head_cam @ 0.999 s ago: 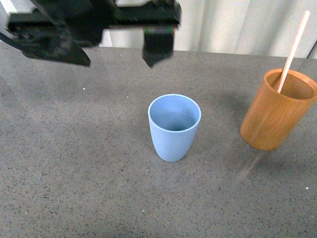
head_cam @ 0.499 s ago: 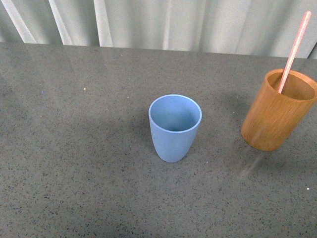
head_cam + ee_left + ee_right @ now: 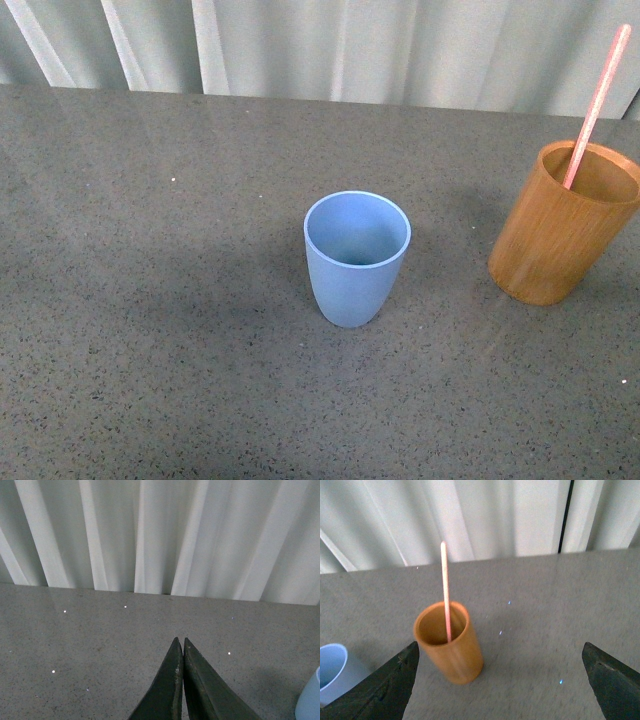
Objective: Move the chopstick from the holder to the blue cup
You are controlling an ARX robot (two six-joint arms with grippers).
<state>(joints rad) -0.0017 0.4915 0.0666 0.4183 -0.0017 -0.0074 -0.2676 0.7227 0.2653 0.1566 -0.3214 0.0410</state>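
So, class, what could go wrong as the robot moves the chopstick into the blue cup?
The chopstick stands tilted in the holder, so a sideways pull might tip the holder. The blue cup tapers to a narrow base and the chopstick looks longer than it is tall, so it could topple.

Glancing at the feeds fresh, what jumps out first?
A pink chopstick leans out of the orange wooden holder on the right of the table. The empty blue cup stands mid-table, apart from it. The right arm's jaws stand wide open facing the holder; the left arm's jaws are shut.
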